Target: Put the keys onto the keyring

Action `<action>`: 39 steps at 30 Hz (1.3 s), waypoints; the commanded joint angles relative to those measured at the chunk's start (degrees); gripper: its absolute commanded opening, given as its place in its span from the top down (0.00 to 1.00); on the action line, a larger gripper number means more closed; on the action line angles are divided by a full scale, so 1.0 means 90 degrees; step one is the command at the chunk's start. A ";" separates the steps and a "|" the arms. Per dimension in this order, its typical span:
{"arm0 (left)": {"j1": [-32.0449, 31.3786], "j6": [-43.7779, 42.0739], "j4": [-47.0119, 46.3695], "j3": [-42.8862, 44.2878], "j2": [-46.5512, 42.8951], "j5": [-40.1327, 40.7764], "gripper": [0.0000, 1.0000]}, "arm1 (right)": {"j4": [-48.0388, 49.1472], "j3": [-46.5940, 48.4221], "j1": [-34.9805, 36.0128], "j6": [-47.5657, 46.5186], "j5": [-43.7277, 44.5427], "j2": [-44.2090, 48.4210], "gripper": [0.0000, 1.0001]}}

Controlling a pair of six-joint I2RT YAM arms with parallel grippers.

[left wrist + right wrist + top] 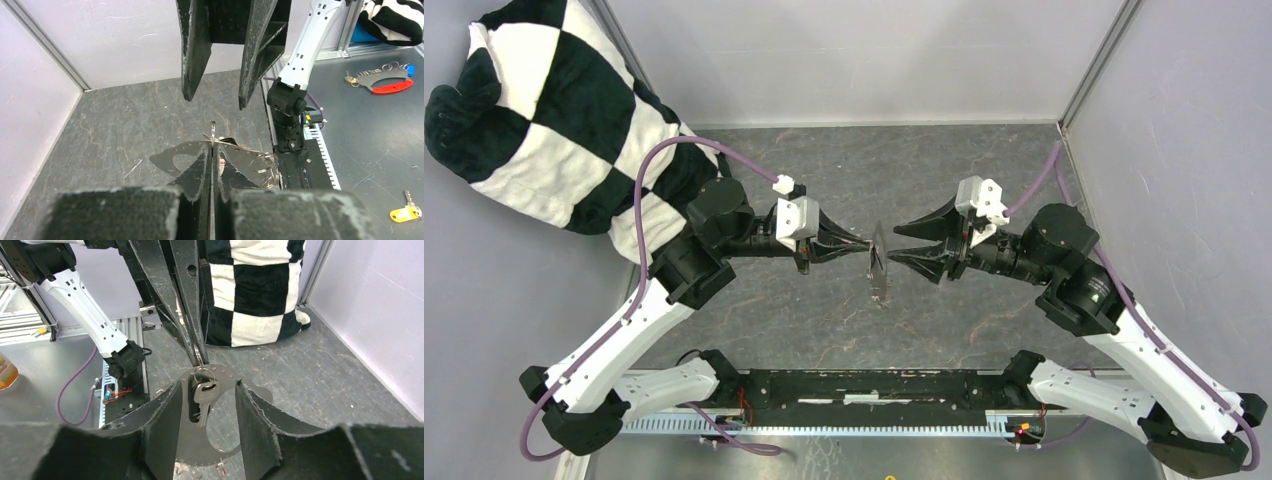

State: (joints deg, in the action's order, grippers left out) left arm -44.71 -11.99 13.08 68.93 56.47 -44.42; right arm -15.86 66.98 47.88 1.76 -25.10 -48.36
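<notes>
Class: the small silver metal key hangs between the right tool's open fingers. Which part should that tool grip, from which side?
Probably the broad head of the small silver metal key, straight in from where the right tool is: it hangs upright, blade down, face towards that tool, from a ring pinched in the left tool.

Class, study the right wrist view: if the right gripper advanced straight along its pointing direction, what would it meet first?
The right gripper would probably meet the silver key first, framed between its open fingers just before the keyring, which the left gripper holds; depth is unclear.
</notes>
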 commanded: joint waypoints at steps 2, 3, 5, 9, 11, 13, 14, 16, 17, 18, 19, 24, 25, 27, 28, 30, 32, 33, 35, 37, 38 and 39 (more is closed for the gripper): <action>0.0009 0.0116 -0.0390 0.0190 -0.0122 -0.0276 0.98 | 0.0669 -0.0453 -0.0007 0.0240 -0.0307 -0.0041 0.50; 0.0007 0.0116 -0.0374 0.0200 -0.0117 -0.0307 0.98 | 0.0723 -0.0526 -0.0007 0.0281 -0.0276 -0.0051 0.52; 0.0007 0.0096 -0.0325 0.0210 -0.0112 -0.0419 0.98 | 0.0895 -0.0666 -0.0011 0.0352 -0.0231 -0.0055 0.56; 0.0009 0.0052 -0.0266 0.0213 -0.0102 -0.0555 0.98 | 0.1195 -0.0817 -0.0005 0.0485 -0.0309 -0.0104 0.58; 0.0007 0.0033 -0.0269 0.0213 -0.0097 -0.0587 0.98 | 0.1355 -0.0848 -0.0002 0.0568 -0.0440 -0.0157 0.61; 0.0007 0.0020 -0.0271 0.0213 -0.0093 -0.0601 0.98 | 0.1546 -0.0894 -0.0005 0.0660 -0.0536 -0.0199 0.66; 0.0007 0.0013 -0.0260 0.0213 -0.0091 -0.0594 0.98 | 0.1624 -0.0908 -0.0005 0.0687 -0.0577 -0.0212 0.70; 0.0009 -0.0021 -0.0225 0.0204 -0.0088 -0.0598 0.98 | 0.1713 -0.0928 -0.0007 0.0713 -0.0628 -0.0214 0.79; 0.0007 -0.0039 -0.0203 0.0198 -0.0092 -0.0599 0.98 | 0.1715 -0.0937 -0.0002 0.0722 -0.0675 -0.0214 0.82; 0.0007 -0.0069 -0.0180 0.0195 -0.0092 -0.0601 0.98 | 0.1871 -0.0947 -0.0006 0.0748 -0.0720 -0.0199 0.85; 0.0007 -0.0104 -0.0158 0.0193 -0.0093 -0.0599 0.98 | 0.1931 -0.0953 -0.0012 0.0773 -0.0754 -0.0200 0.87; 0.0007 -0.0271 -0.0055 0.0174 -0.0093 -0.0578 0.98 | 0.1867 -0.0901 -0.0010 0.0767 -0.0826 -0.0196 0.92; 0.0007 -0.0321 -0.0019 0.0174 -0.0090 -0.0543 0.98 | 0.1825 -0.0887 -0.0002 0.0762 -0.0820 -0.0181 0.92; 0.0007 -0.0404 0.0035 0.0157 -0.0107 -0.0435 0.98 | 0.1781 -0.0854 -0.0003 0.0716 -0.0817 -0.0118 0.93; 0.0007 -0.0439 0.0045 0.0147 -0.0111 -0.0335 0.98 | 0.1568 -0.0854 -0.0003 0.0694 -0.0792 -0.0077 0.92; 0.0007 -0.0495 0.0041 0.0130 -0.0121 -0.0146 0.98 | 0.1242 -0.0800 0.0001 0.0551 -0.0676 0.0009 0.88; 0.0007 -0.0552 0.0044 0.0116 -0.0128 0.0083 0.98 | 0.0900 -0.0775 -0.0013 0.0347 -0.0451 0.0110 0.87; 0.0007 -0.0582 0.0035 0.0107 -0.0138 0.0180 0.98 | 0.0741 -0.0768 -0.0008 0.0275 -0.0354 0.0141 0.83; 0.0010 -0.0592 -0.0020 0.0073 -0.0141 0.0418 0.98 | 0.0497 -0.0771 0.0000 0.0229 0.0158 0.0201 0.65; 0.0007 -0.0617 -0.0049 0.0057 -0.0132 0.0694 0.98 | 0.0261 -0.0788 -0.0002 0.0254 0.0897 0.0235 0.33; 0.0012 -0.0613 -0.0077 0.0035 -0.0139 0.0869 0.98 | 0.0185 -0.0811 -0.0003 0.0248 0.1121 0.0252 0.19; 0.0008 -0.0594 -0.0138 -0.0006 -0.0150 0.1029 0.98 | 0.0233 -0.0880 -0.0006 0.0238 0.1241 0.0286 0.06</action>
State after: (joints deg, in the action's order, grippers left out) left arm -44.69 -14.63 14.70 68.93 56.18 -41.56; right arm -11.00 58.30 47.88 5.15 -24.10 -46.74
